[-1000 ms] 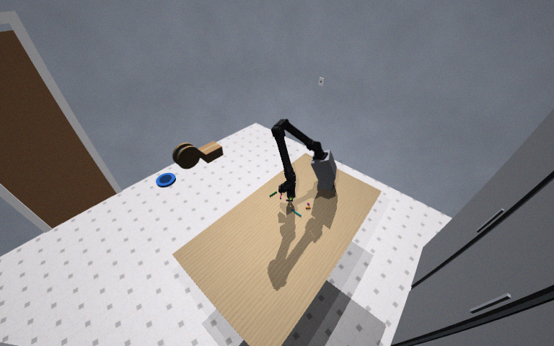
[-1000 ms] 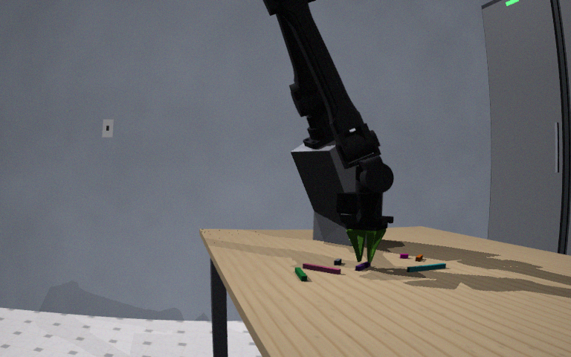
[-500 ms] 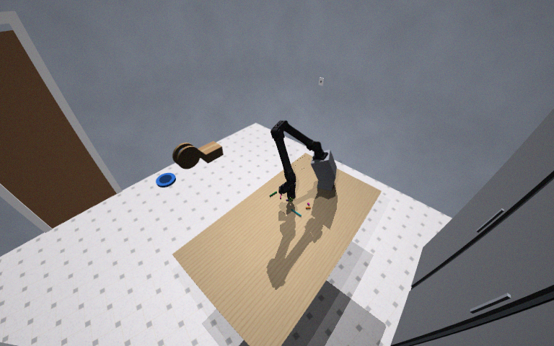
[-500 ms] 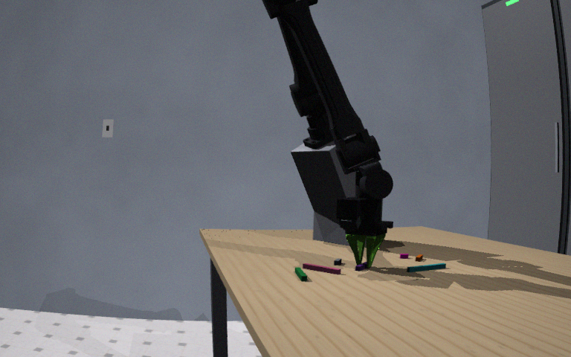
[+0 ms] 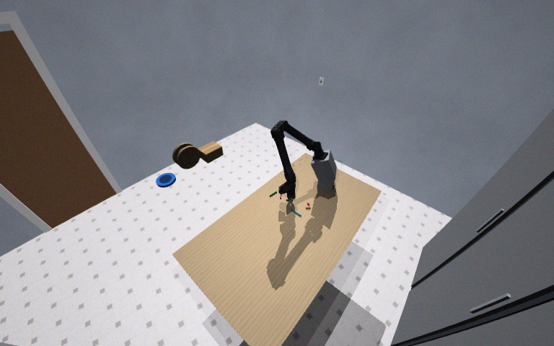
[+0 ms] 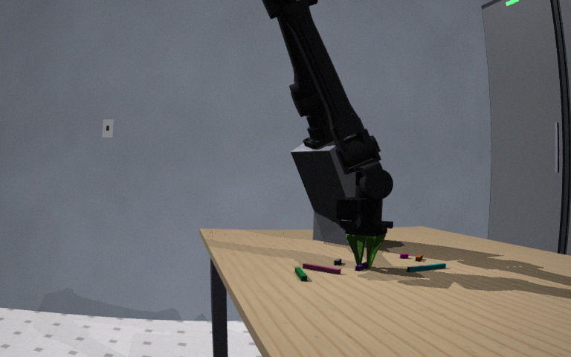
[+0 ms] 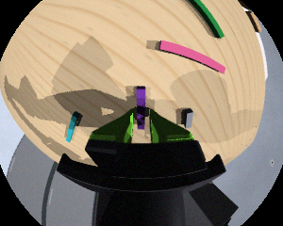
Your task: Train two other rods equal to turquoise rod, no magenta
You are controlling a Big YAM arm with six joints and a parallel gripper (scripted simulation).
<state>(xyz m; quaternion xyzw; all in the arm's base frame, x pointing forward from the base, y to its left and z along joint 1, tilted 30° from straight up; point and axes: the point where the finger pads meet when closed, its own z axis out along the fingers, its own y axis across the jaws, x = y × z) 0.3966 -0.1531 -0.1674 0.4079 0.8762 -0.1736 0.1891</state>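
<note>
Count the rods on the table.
7: green and pink at left, small dark one behind, purple under the gripper, magenta, orange and turquoise right. Others may hide behind gripper.
</note>
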